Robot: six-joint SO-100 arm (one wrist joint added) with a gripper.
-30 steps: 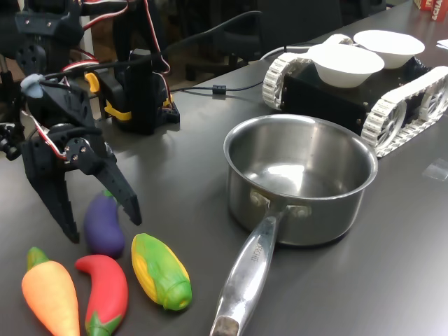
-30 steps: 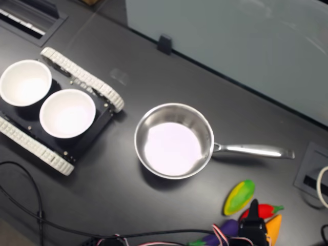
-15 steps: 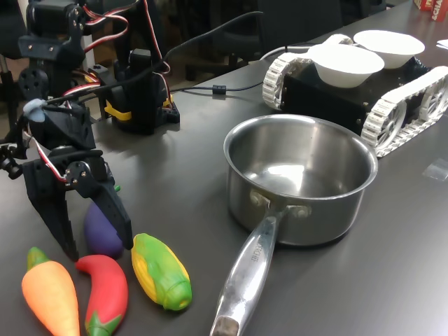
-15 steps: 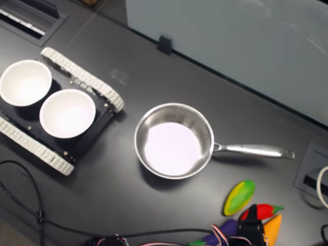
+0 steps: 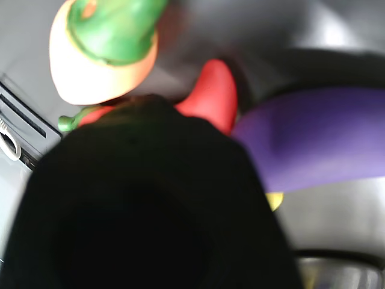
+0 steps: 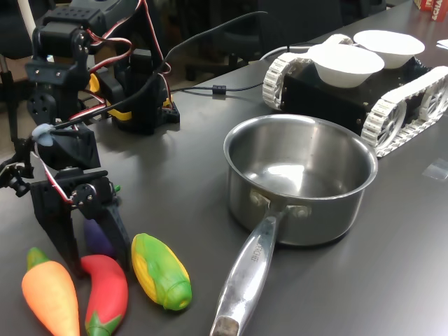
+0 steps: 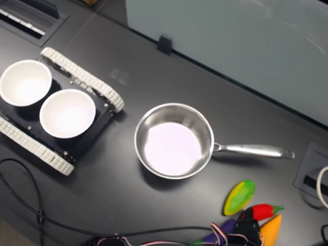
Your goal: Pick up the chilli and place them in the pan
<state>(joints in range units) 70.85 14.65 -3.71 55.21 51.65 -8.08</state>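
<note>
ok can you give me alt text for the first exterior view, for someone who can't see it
A black robot gripper, jaws open, straddles the top end of a red toy chilli on a dark table, between a toy carrot and toy corn, with a purple eggplant behind. An empty steel saucepan sits at the first exterior view's right.

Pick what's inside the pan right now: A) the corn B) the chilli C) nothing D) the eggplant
C: in both exterior views the pan shows only bare steel inside, while the chilli lies on the table beside the carrot and corn, with the open tool at its stemless end.
</note>
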